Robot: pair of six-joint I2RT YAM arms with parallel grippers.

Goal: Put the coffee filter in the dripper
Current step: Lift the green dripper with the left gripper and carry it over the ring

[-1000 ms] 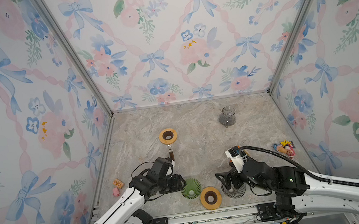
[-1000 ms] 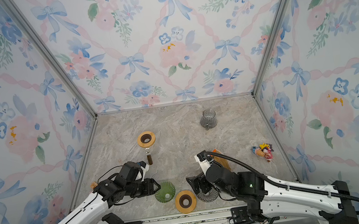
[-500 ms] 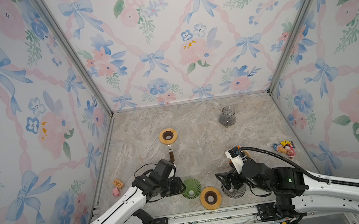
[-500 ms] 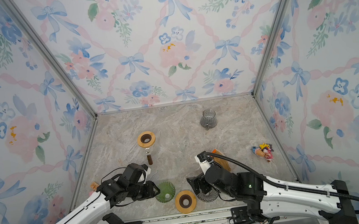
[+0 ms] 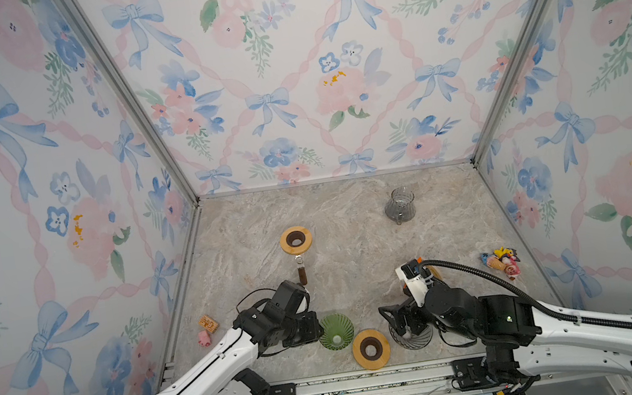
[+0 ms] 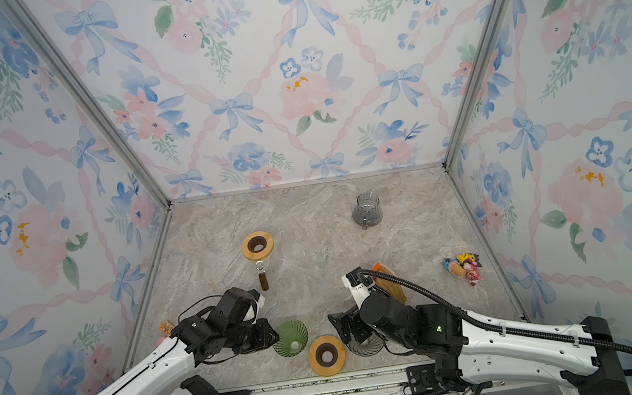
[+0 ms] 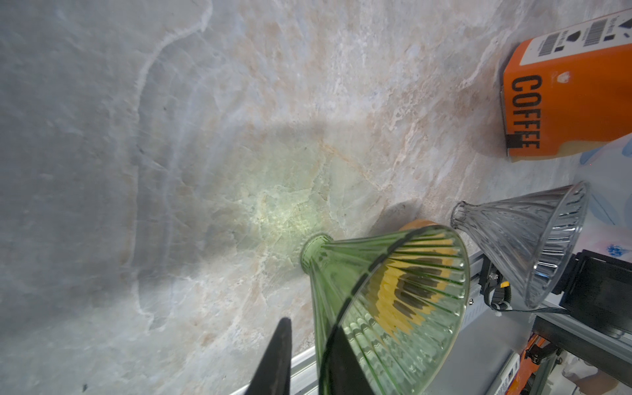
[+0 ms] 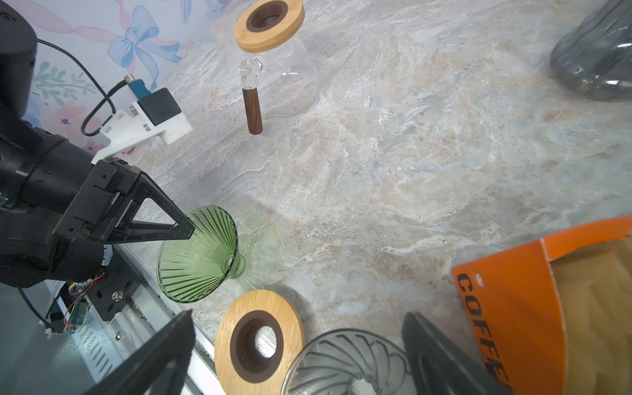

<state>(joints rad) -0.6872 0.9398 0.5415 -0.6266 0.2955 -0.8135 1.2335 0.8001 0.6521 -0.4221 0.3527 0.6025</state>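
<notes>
A green glass dripper (image 5: pixel 335 331) (image 8: pixel 198 256) sits tilted near the table's front edge. My left gripper (image 5: pixel 318 330) (image 7: pixel 309 325) straddles its rim: one finger (image 7: pixel 277 355) is outside and the other shows through the glass. The jaws are nearly closed, with a narrow gap beside the wall. A clear glass dripper (image 5: pixel 411 334) (image 7: pixel 519 239) lies between the wide-open fingers of my right gripper (image 5: pixel 405 322) (image 8: pixel 299 318). The coffee filters (image 8: pixel 595 307) (image 6: pixel 391 284) are tan papers in an orange COFFEE box (image 7: pixel 564 102) behind the right wrist.
A loose wooden ring (image 5: pixel 357 348) (image 8: pixel 284 307) lies between the two drippers. A glass carafe with a wooden collar (image 5: pixel 285 241) and dark handle stands mid-table, and a grey glass jug (image 5: pixel 399 205) stands farther back. Small toys (image 5: pixel 502 262) lie at the right wall, and more toys (image 5: pixel 208 325) lie at the left wall.
My left gripper's fingers have drawn together around the green dripper's rim, and the arm has edged towards it. The dripper and the right arm have not moved.
</notes>
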